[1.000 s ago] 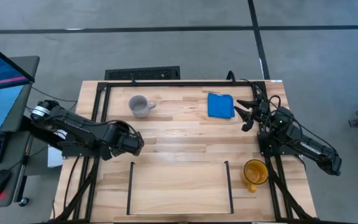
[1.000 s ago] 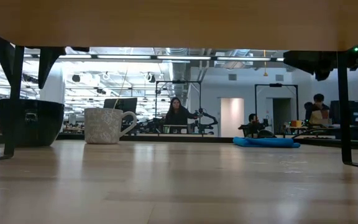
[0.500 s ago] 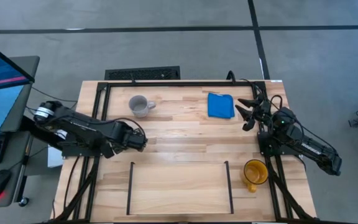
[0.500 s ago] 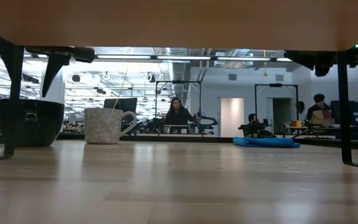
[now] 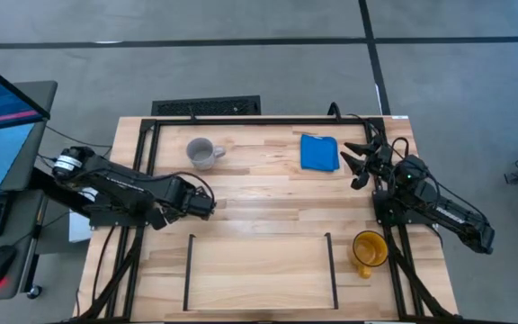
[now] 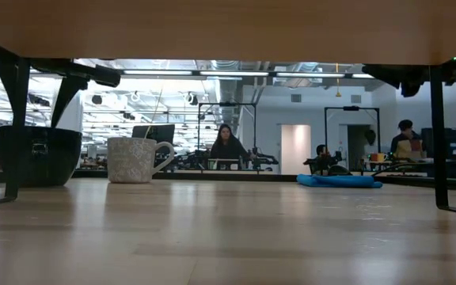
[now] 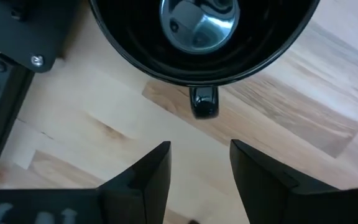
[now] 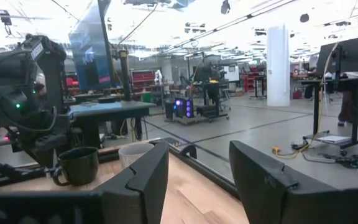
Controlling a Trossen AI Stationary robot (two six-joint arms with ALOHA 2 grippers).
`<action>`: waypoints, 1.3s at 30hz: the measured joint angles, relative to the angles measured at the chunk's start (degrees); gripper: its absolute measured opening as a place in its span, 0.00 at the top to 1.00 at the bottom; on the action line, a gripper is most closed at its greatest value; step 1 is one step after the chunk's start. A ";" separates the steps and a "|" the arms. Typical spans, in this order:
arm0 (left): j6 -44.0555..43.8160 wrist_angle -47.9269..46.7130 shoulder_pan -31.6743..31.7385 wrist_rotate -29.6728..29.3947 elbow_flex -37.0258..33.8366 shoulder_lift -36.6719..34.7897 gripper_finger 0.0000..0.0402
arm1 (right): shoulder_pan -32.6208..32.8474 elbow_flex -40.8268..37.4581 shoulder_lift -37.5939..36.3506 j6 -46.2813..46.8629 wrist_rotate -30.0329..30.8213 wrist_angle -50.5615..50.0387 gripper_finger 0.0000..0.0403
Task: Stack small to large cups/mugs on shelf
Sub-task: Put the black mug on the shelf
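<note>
Mugs first: the large black mug (image 7: 204, 37) fills the top of the left wrist view, seen from straight above, shiny inside, with its handle (image 7: 204, 102) pointing down toward the camera. In the low view it sits at the far left (image 6: 39, 156), just left of the pale grey-white mug (image 6: 137, 159). From above, the grey-white one (image 5: 203, 153) is in the upper left part of the table, handle to the right, and the yellow-orange mug (image 5: 368, 249) is at lower right, just outside the right black bar of the shelf (image 5: 259, 270). That shelf is the plank patch at bottom centre, nothing on it.

Left gripper (image 7: 199, 163) hangs right over the black mug at centre left of the high view, fingers apart with a narrow gap, gripping nothing. Right gripper (image 5: 358, 160) is parked at the upper right, next to the blue cloth (image 5: 319, 152), fingers spread and also holding nothing.
</note>
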 joint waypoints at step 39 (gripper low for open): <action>6.51 5.98 2.82 -5.23 -9.48 -0.03 0.84 | 0.00 0.00 0.00 -0.01 0.00 0.00 0.52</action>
